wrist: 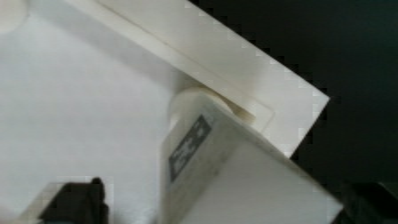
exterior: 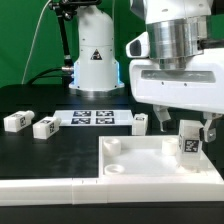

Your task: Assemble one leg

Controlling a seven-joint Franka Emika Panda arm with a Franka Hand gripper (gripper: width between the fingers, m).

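Observation:
A white leg with a marker tag stands upright on the near right corner of the large white panel. My gripper hangs right over it, its jaws on either side of the leg. In the wrist view the leg lies between the dark fingertips, with bare panel showing between one finger and the leg. The gripper looks open. Three more legs lie on the black table: two at the exterior view's left and one by the marker board.
The marker board lies flat behind the panel. The white robot base stands at the back. The panel has round sockets at its corners. A green backdrop stands behind the table.

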